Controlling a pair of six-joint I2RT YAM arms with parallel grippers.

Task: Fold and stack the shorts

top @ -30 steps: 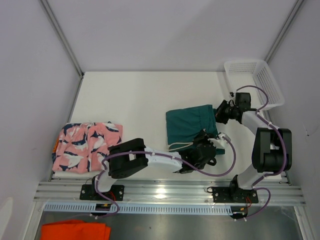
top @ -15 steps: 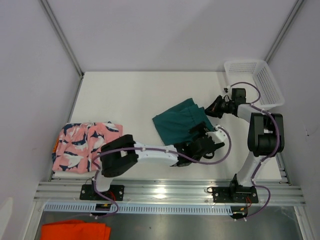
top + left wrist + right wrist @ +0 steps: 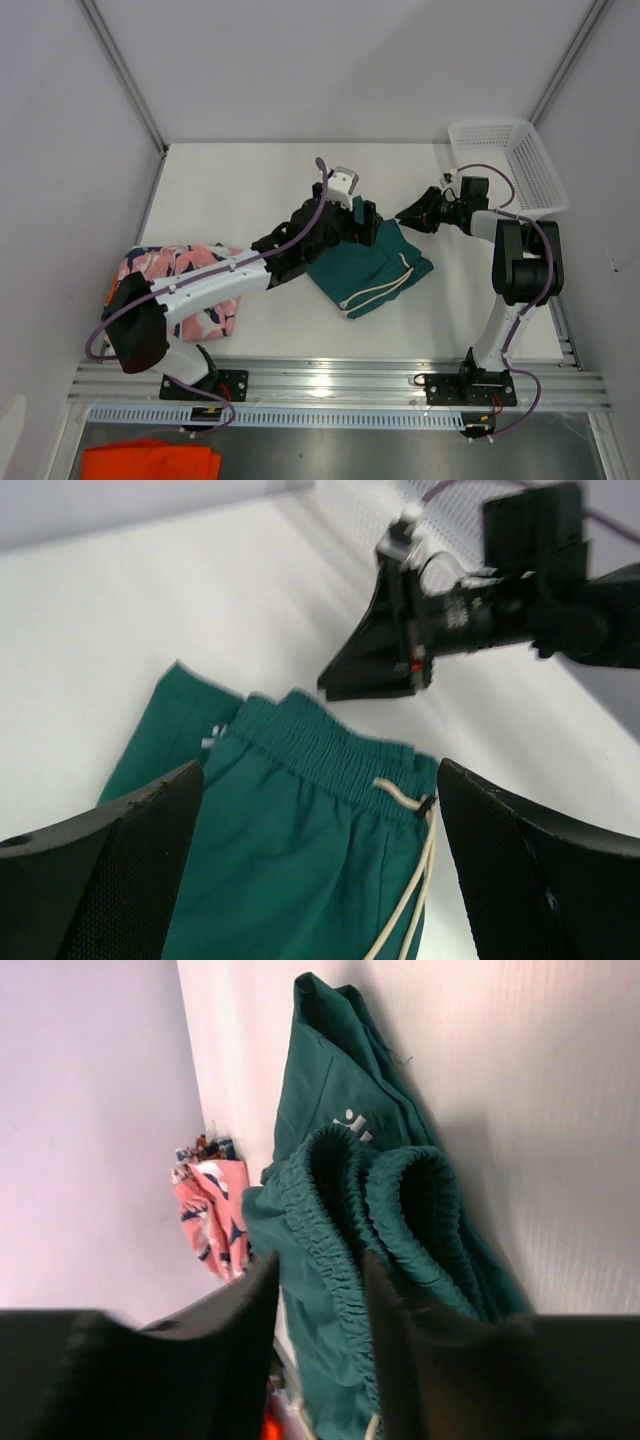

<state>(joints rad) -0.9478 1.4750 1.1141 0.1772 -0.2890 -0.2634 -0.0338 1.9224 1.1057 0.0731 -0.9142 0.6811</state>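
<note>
Teal shorts (image 3: 372,268) diagonal, waistband (image 3: 322,754) rightward

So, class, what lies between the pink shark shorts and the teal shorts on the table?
Between the pink shark shorts and teal shorts, the left arm crosses bare white table, shown in the top view.

plain shorts (image 3: 370,272) central, shark shorts (image 3: 165,262) left, basket (image 3: 535,165) far right.
</note>
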